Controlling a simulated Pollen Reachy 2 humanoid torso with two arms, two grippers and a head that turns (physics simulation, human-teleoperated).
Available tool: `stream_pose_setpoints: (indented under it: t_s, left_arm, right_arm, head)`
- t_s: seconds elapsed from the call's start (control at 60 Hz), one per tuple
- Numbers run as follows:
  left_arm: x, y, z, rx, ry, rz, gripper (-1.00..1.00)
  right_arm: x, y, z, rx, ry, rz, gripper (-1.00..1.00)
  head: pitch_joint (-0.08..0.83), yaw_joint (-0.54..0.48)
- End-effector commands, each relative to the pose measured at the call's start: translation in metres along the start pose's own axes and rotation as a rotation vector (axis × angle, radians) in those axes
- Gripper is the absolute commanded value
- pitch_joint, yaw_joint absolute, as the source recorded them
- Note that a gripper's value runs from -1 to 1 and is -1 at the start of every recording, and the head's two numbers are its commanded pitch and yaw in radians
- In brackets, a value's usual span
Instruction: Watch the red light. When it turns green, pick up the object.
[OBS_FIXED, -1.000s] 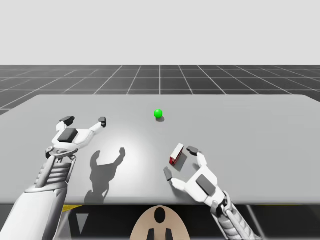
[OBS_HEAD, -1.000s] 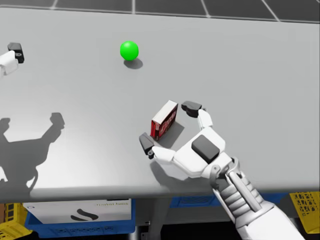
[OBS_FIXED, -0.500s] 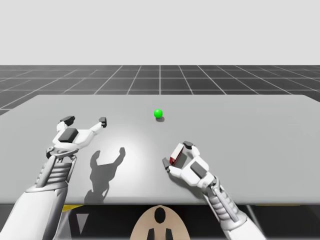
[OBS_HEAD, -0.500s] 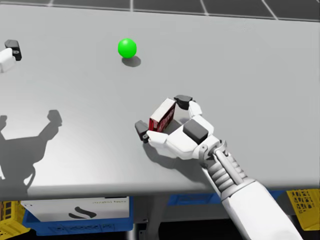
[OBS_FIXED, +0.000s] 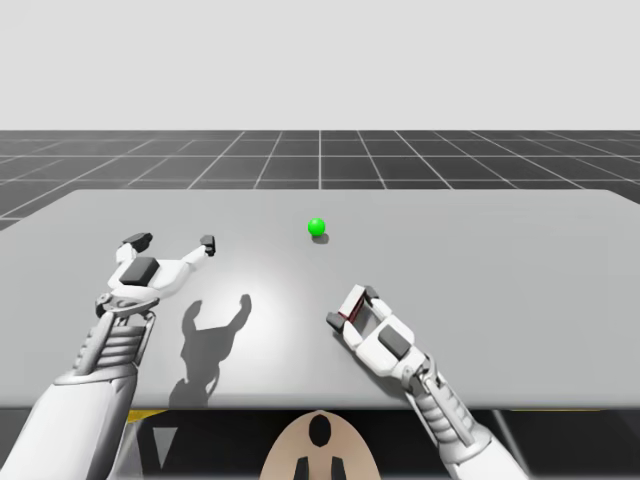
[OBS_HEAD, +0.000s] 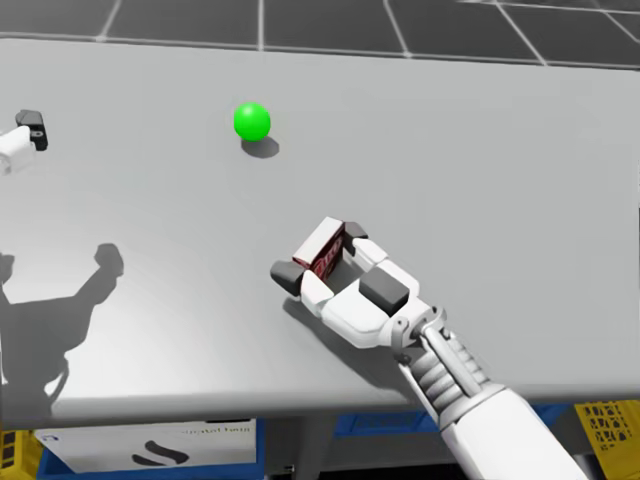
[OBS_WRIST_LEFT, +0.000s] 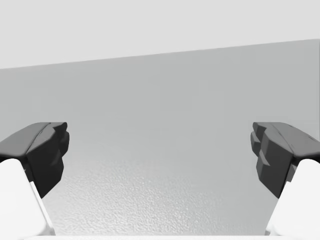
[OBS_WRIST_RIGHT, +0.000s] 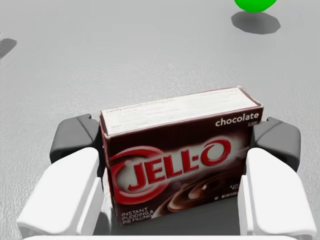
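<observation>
Box: the red-brown box (OBS_WRIST_RIGHT: 180, 165) rests on the desk (OBS_FIXED: 500, 260), at 5 o'clock from the green light (OBS_HEAD: 252, 121)
Right tool (OBS_FIXED: 351, 307): clamped on the box, a finger at each end
Lift: probably best straight up, grip firm, no twisting
Left tool (OBS_WRIST_LEFT: 160, 150): spread wide, holding nothing, at 9 o'clock, well apart
Surface: plain grey; dark gridded floor beyond

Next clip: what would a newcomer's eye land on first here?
The bright green light stands out toward the far middle of the grey table. Nearer my body, my right gripper is shut on the dark red box, with its fingers pressed against the two narrow ends. My left gripper hangs open above the table's left side and casts a clear shadow.
</observation>
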Motion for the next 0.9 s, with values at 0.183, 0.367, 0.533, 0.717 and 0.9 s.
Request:
stream_pose_setpoints:
  t_s: [0.183,0.367,0.533,0.717,0.9]
  left_arm:
    - [-0.002,-0.002,-0.001,-0.001,0.008,-0.009,-1.00]
    - [-0.003,-0.003,-0.001,-0.001,0.009,-0.008,-1.00]
    - [-0.002,-0.002,-0.001,0.000,0.008,-0.005,-1.00]
    - [-0.002,-0.001,-0.001,0.000,0.007,-0.005,-1.00]
    - [-0.002,-0.001,-0.002,0.001,0.008,-0.003,-1.00]
  right_arm:
    - [-0.002,0.005,0.000,-0.013,-0.019,-0.026,1.00]
    - [-0.001,0.006,0.001,-0.015,-0.029,-0.032,1.00]
    - [0.022,0.010,0.006,-0.035,-0.082,-0.029,1.00]
    - [0.096,0.020,0.024,-0.066,-0.207,-0.031,1.00]
    - [0.179,0.027,0.048,-0.111,-0.396,0.023,1.00]
  head:
    - [0.423,-0.12]
    - [0.357,-0.13]
    - [0.358,-0.13]
    - [0.356,-0.13]
    - [0.340,-0.13]
